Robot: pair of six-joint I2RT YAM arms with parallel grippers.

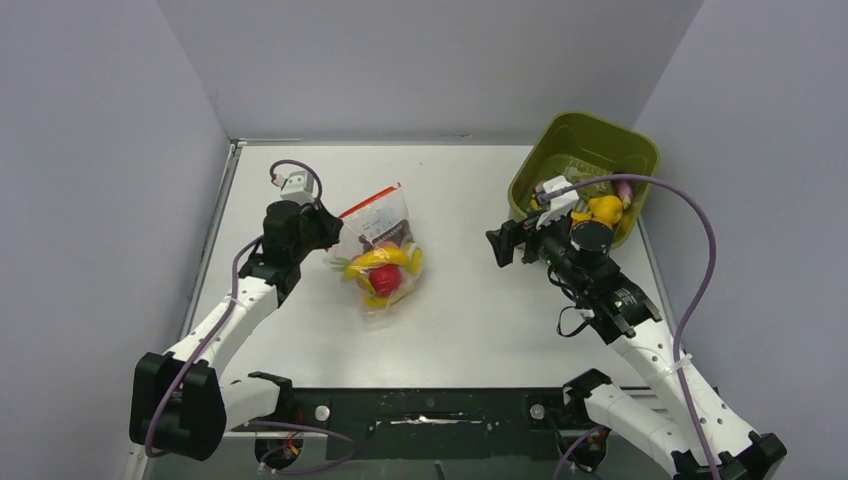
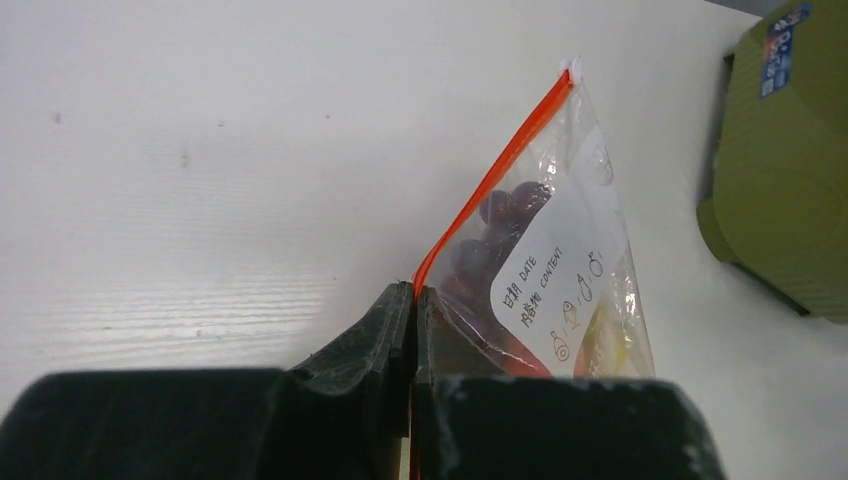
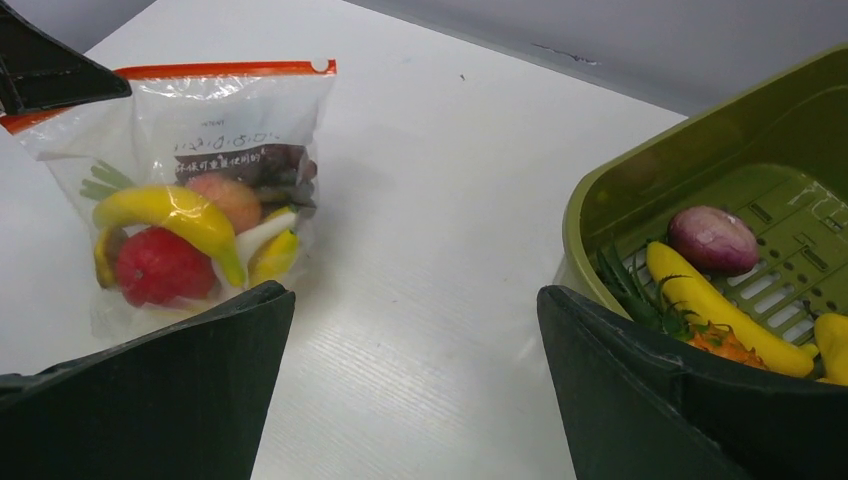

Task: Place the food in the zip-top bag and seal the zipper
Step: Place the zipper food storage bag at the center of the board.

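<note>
Well above the table (image 1: 470,320) at nine o'clock, left pincer (image 2: 413,298): clenched on the near end of the thin orange-red zipper strip (image 2: 495,172), seemingly pinning the mouth for sealing.
Crinkly clear zip-top bag (image 1: 383,255): held upright left of centre, mouth toward twelve o'clock. A yellow banana (image 3: 178,212) and a red round fruit (image 3: 158,266) are inside.
Zipper run: looks pressed together where visible, but full closure cannot be confirmed. Bare table lies beyond it toward one o'clock.
Middle ground: open room between bag and bin.
Right pincer (image 1: 503,245): released wide, grasping nothing, at the bag's three o'clock.
Olive-green plastic bin (image 1: 585,130): at two o'clock by the wall, with more toy food pieces (image 3: 725,305) in it.
</note>
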